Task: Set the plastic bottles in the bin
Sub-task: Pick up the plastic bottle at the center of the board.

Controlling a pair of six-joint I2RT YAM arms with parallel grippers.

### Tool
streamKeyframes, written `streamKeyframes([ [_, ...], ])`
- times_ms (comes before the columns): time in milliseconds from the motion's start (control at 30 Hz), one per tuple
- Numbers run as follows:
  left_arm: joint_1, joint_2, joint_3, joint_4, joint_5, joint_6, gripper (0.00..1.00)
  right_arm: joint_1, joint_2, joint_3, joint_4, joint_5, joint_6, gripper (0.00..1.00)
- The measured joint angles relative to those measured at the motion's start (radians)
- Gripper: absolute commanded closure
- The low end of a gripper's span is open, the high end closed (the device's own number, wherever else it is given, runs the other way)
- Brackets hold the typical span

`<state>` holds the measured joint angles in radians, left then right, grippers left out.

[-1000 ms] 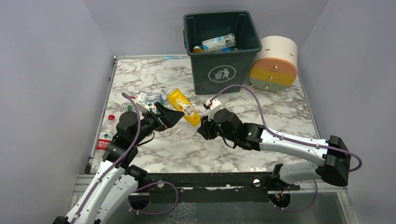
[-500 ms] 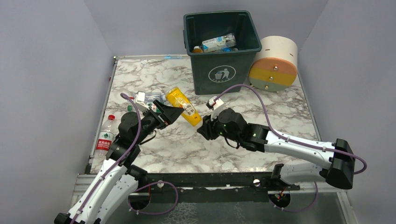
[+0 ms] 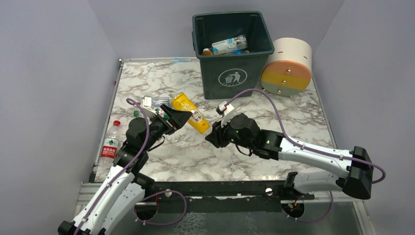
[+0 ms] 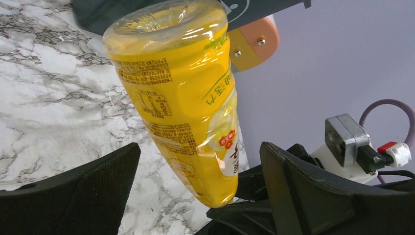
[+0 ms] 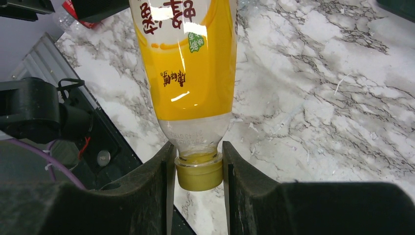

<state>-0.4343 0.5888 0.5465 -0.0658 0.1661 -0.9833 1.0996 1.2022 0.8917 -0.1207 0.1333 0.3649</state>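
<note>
Partway: bottles [image 3: 229,45] in the bin [image 3: 234,78], more lying on the counter [image 3: 303,117].
Right gripper [image 5: 198,171] clamps the yellow bottle [image 3: 190,112] by its cap [image 5: 199,175]; left gripper [image 3: 178,119] has its jaws wide.

In the right wrist view the yellow bottle [image 5: 188,73] is cut off by the top edge. In the left wrist view its cap is hidden behind the right gripper [image 3: 210,135], and only a strip of the bin [image 4: 274,6] is shown. From above, the clear bottles [image 3: 159,103] are partly covered by the left gripper [image 3: 179,116]; their number cannot be told.
</note>
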Motion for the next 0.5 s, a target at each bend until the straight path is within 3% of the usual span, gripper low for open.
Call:
streamKeyframes([
  [500, 0.0, 0.029, -0.005, 0.024, -0.034, 0.004, 0.02, 0.0, -0.002, -0.01, 0.016, -0.043, 0.0, 0.71],
])
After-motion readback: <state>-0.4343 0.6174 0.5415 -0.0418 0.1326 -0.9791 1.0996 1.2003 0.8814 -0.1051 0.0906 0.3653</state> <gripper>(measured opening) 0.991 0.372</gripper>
